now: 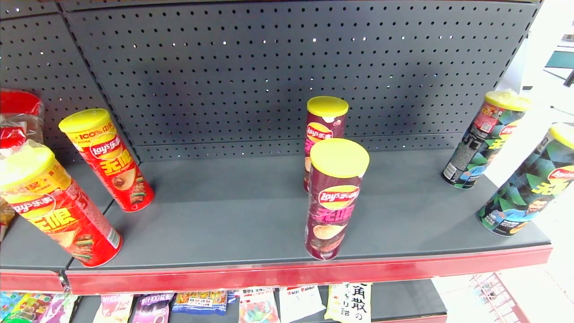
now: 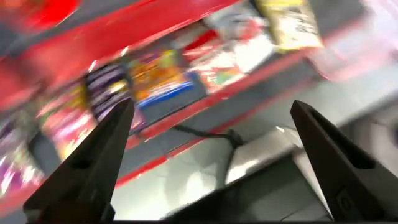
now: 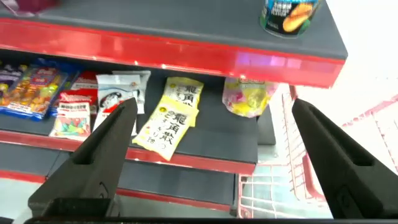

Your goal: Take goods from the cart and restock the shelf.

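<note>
The grey shelf (image 1: pixel 233 215) with a red front edge carries upright chip cans with yellow lids. Two red cans (image 1: pixel 107 161) (image 1: pixel 56 211) stand at the left, two maroon cans (image 1: pixel 334 199) (image 1: pixel 323 123) in the middle and two dark green cans (image 1: pixel 486 141) (image 1: pixel 527 188) at the right. My left gripper (image 2: pixel 211 104) is open and holds nothing, with blurred snack bags (image 2: pixel 155 81) on lower shelves beyond it. My right gripper (image 3: pixel 214 102) is open and holds nothing, below the shelf's red edge (image 3: pixel 174 46). A dark green can's base (image 3: pixel 289 15) stands above that edge.
Snack bags (image 1: pixel 269 305) lie on the lower shelf; a yellow bag (image 3: pixel 174 118) and a pink bag (image 3: pixel 249 96) are among them. A red wire cart (image 1: pixel 495 296) (image 3: pixel 298 180) stands low at the right. A perforated back panel (image 1: pixel 269 67) closes the shelf behind.
</note>
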You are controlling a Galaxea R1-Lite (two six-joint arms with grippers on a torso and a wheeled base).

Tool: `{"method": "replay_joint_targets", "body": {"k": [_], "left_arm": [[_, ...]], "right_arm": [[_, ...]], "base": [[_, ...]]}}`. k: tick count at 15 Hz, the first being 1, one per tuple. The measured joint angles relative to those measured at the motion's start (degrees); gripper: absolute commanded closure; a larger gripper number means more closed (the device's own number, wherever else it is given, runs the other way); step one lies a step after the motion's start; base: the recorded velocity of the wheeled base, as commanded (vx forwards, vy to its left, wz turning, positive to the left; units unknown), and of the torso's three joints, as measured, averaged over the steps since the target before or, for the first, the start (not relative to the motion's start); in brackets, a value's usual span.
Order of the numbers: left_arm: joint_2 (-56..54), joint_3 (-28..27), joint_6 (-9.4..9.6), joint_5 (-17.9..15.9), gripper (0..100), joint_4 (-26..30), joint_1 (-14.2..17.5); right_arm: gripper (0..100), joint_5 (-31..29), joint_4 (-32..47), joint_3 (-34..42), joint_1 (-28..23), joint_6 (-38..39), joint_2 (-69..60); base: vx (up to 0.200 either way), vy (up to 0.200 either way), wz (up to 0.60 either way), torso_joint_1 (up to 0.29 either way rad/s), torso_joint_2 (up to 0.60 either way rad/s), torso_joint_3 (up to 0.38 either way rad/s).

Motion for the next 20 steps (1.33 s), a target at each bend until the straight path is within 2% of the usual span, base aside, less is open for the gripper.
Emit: {"method": "replay_joint_targets", "body": {"k": [2, 3, 4, 6, 7, 9, 11, 13, 14, 16, 18, 20], "left_arm": [[-8.9, -1.0, -2.73, 4.8, 0, 7.0, 7.3], [-12.0, -1.7, -4.64, 9.9, 0, 9.1, 10.8], [-14.1, -1.8, -5.64, 14.2, 0, 9.2, 12.4], [-16.7, -0.5, -8.25, 21.2, 0, 6.5, 13.7], [-17.3, 0.0, -8.72, 21.9, 0, 5.7, 13.9], [-18.1, 1.0, -6.36, 21.7, 0, 4.1, 14.1], [-18.4, 2.0, -5.33, 19.5, 0, 1.7, 14.1], [-18.6, 3.8, -2.76, 17.1, 0, -3.1, 14.2], [-18.6, 5.0, -2.49, 15.5, 0, -6.2, 14.2], [-18.6, 6.9, -3.33, 14.0, 0, -9.5, 14.1], [-18.6, 7.4, -3.77, 8.6, 0, -9.5, 13.9], [-18.6, 7.6, -2.62, 6.8, 0, -9.6, 13.8]], "right_arm": [[0, 0.4, 0.0, 0.7, -0.7, 0.1, -0.5], [0, 0.6, 0.0, 0.9, -0.6, 0.1, -0.9], [0, 1.0, -0.5, 1.2, -0.3, 0.3, -1.3], [0, 2.2, -2.0, 1.9, -0.2, 2.1, -1.7], [0, 2.3, -3.1, 2.3, -0.1, 2.8, -1.8], [0, 2.3, -4.1, 2.9, -0.1, 5.9, -2.0], [0, 2.2, -4.2, 3.2, -0.1, 8.4, -2.0], [0, 2.4, -4.8, 3.4, -0.1, 7.6, -2.1], [0, 3.1, -6.1, 3.7, -0.1, 6.7, -2.1], [0, 5.1, -7.6, 4.3, -0.1, 7.4, -2.2], [0, 5.0, -7.6, 4.5, -0.1, 10.2, -2.1], [0, 4.4, -7.7, 4.5, -0.1, 10.5, -2.1]], "base": [[0.0, 0.0, 0.0, 0.0, 0.0, 0.0], [0.0, 0.0, 0.0, 0.0, 0.0, 0.0], [0.0, 0.0, 0.0, 0.0, 0.0, 0.0], [0.0, 0.0, 0.0, 0.0, 0.0, 0.0], [0.0, 0.0, 0.0, 0.0, 0.0, 0.0], [0.0, 0.0, 0.0, 0.0, 0.0, 0.0], [0.0, 0.0, 0.0, 0.0, 0.0, 0.0], [0.0, 0.0, 0.0, 0.0, 0.0, 0.0], [0.0, 0.0, 0.0, 0.0, 0.0, 0.0], [0.0, 0.0, 0.0, 0.0, 0.0, 0.0], [0.0, 0.0, 0.0, 0.0, 0.0, 0.0], [0.0, 0.0, 0.0, 0.0, 0.0, 0.0]]}}
